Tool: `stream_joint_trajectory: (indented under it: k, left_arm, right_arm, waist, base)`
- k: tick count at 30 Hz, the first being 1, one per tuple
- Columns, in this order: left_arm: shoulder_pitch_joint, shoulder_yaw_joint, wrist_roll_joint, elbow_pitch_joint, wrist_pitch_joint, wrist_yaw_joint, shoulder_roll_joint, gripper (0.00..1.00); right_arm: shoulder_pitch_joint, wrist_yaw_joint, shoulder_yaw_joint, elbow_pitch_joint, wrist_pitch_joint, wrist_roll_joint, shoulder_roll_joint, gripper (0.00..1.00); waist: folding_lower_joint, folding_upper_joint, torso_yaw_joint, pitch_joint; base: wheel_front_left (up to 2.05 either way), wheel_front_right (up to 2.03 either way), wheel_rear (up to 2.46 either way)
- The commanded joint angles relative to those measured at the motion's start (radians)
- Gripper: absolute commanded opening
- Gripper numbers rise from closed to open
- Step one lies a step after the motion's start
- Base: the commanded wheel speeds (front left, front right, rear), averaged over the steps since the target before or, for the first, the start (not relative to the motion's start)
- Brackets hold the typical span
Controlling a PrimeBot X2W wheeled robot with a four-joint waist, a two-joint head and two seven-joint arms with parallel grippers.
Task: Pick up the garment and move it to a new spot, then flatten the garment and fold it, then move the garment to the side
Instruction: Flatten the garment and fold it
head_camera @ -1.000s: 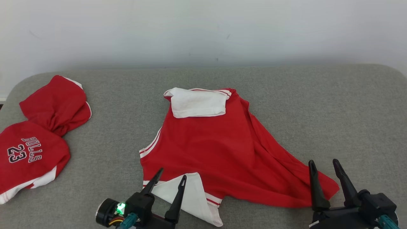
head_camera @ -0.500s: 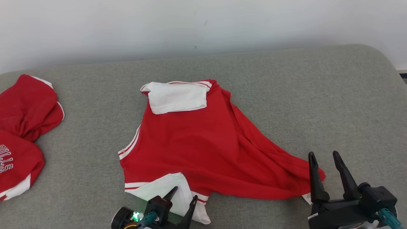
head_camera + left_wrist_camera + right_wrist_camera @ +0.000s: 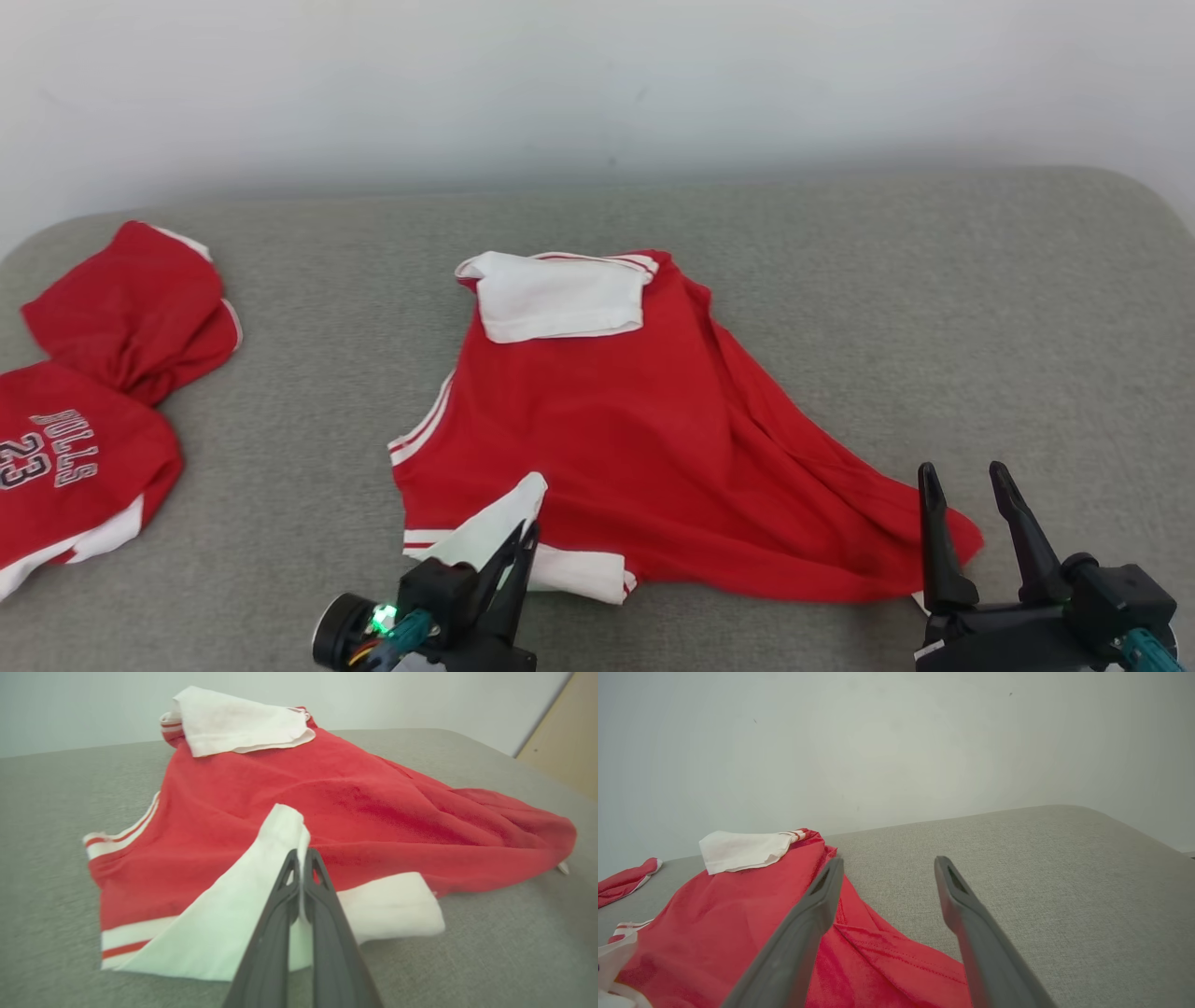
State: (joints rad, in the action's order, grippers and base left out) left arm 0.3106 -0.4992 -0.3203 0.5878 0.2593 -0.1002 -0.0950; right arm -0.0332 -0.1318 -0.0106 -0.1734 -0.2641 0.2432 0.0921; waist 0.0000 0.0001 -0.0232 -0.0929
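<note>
- The red garment (image 3: 644,439) lies near the middle of the grey padded surface (image 3: 934,280), partly spread. Two corners are turned over to show white lining: a far flap (image 3: 560,299) and a near flap (image 3: 485,537) at the hem.
- The left hand (image 3: 525,534) is pinched tight on that near flap. In the left wrist view its two fingers meet with a fold of white cloth between them, and the cloth peaks up at the grip.
- The right hand (image 3: 962,471) stands wide and holds nothing. It sits just beside the garment's near right corner, with red cloth running under one finger in the right wrist view.
- A second red garment (image 3: 93,411), lettered BULLS 23, is bunched at the left edge, well apart.
- Step in hand, as I judge it — taking hold of the near hem, either to shift the piece or to start flattening it. The grip on a turned-over corner suggests flattening.
- The next move likely calls for the right hand to come down and pinch the right corner. Both hands would then draw apart and toward the robot, so the near flap turns back and the ridges on the right side pull out.
- The far flap will need its own pass.
</note>
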Motion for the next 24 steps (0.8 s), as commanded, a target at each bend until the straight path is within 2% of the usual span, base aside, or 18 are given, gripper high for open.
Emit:
stream_joint_trajectory:
  k: [1,6,11,12,13,14,18,24]
  left_arm:
    - [-0.032,0.010,-0.016,-0.020,0.005,0.010,-0.004,0.00]
    - [-0.136,0.068,-0.039,-0.129,0.006,0.039,-0.020,0.00]
    - [-0.249,0.095,-0.070,-0.166,0.006,0.054,-0.012,0.00]
    - [-0.267,0.095,-0.074,-0.167,0.006,0.056,-0.009,0.17]
    - [-0.283,0.091,-0.077,-0.161,0.006,0.056,-0.006,0.65]
    - [-0.296,0.088,-0.078,-0.154,0.006,0.058,-0.004,1.00]
    - [-0.319,0.083,-0.071,-0.162,0.006,0.058,0.003,1.00]
    - [-0.304,0.143,-0.048,-0.254,0.006,0.066,-0.025,1.00]
  right_arm:
    - [0.015,0.002,0.000,0.001,0.000,-0.003,0.003,1.00]
    - [0.024,0.002,-0.001,-0.002,0.000,-0.001,0.008,1.00]
    - [0.028,0.002,0.001,-0.010,0.000,0.002,0.012,1.00]
    - [0.029,0.002,0.000,-0.011,0.000,0.002,0.013,1.00]
    - [0.030,0.002,0.002,-0.012,0.000,0.001,0.014,1.00]
    - [0.031,0.002,0.001,-0.013,0.000,0.001,0.015,1.00]
    - [0.031,0.002,0.003,-0.013,0.000,0.000,0.019,1.00]
    - [0.023,0.002,0.007,-0.012,0.000,0.003,0.019,1.00]
  waist:
    - [0.0000,-0.0001,0.037,0.023]
    - [0.0000,-0.0001,0.093,0.032]
    - [0.0000,-0.0001,0.125,0.035]
    - [0.0000,-0.0001,0.129,0.034]
    - [0.0000,-0.0001,0.134,0.034]
    - [0.0000,-0.0001,0.137,0.034]
    - [0.0000,-0.0001,0.145,0.030]
    - [0.0000,-0.0001,0.138,0.022]
  base:
    - [0.00,0.00,0.00]
    - [0.00,0.00,0.00]
    - [0.00,0.00,0.00]
    - [0.00,0.00,0.00]
    - [0.00,0.00,0.00]
    - [0.00,0.00,0.00]
    - [0.00,0.00,0.00]
    - [0.00,0.00,0.00]
